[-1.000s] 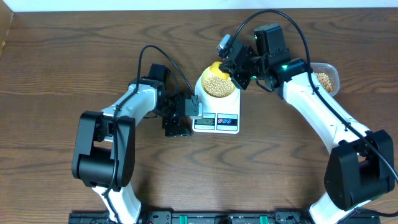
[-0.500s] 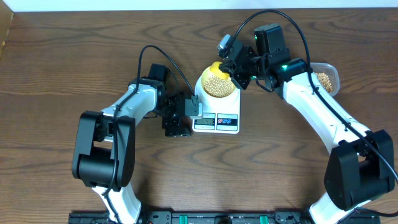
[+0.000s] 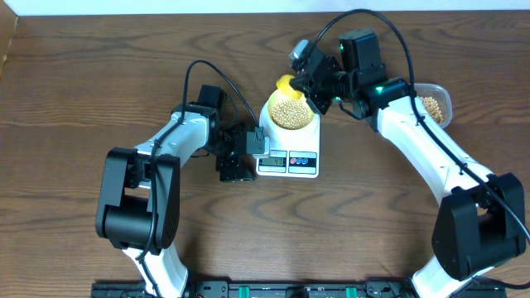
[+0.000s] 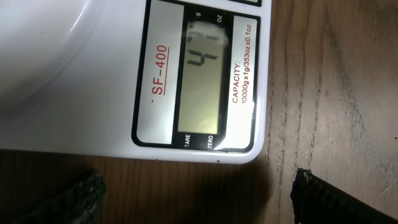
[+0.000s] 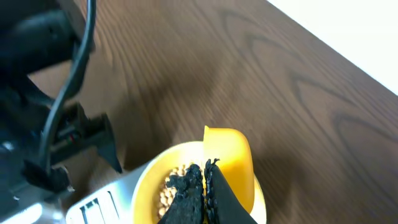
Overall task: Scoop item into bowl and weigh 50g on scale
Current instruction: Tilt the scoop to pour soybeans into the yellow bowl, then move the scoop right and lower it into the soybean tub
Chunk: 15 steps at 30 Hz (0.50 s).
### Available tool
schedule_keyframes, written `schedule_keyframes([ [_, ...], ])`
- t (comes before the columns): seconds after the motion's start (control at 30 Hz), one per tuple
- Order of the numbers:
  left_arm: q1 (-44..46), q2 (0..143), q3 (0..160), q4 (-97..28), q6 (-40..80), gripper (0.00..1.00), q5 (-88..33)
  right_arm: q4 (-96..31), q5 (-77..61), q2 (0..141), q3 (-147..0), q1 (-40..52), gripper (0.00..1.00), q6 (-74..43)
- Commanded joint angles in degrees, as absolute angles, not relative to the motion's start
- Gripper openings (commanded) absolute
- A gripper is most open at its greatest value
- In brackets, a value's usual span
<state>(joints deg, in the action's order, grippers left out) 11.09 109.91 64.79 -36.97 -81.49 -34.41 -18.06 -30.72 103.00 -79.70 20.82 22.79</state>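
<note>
My right tool (image 3: pixel 313 89) is clamped on the yellow scoop (image 3: pixel 286 83), its fingers (image 5: pixel 186 190) pressed together with only the scoop's head showing past them. The scoop's long axis runs from that tool out to my left. Its head points that way and hangs over the far rim of the bowl (image 3: pixel 273 124).

The bowl sits on the far half of the scale (image 3: pixel 310 136), heaped with beans (image 3: pixel 290 109). The scale lies on the tabletop (image 3: pixel 74 99) between my two arms. Its long axis runs away from me, and the display (image 4: pixel 204 78) and buttons are on the near edge. On the display I can read a 4; the digit beside it is a faint 7.

My left tool (image 4: pixel 196 196) rests just beside the scale's near left corner, fingers apart and gripping nothing. A clear container (image 3: pixel 445 99) with more beans stands well off to my right.
</note>
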Motion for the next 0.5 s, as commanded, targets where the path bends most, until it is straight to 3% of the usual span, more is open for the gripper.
schedule_keyframes([
  [0.0, 11.2, 110.3, 64.2, -37.0, -82.5, 0.98, -35.1, -16.1, -33.8, 98.0, -79.8, 18.7, 0.01, 14.7],
  [0.3, 11.2, 110.3, 64.2, -37.0, -82.5, 0.98, -35.1, -16.0, -32.8, 92.9, -79.8, 9.6, 0.01, 14.6],
  [0.47, 11.2, 110.3, 64.2, -37.0, -82.5, 0.97, -35.1, -16.5, -25.4, 93.0, -79.8, 4.5, 0.01, 14.6],
])
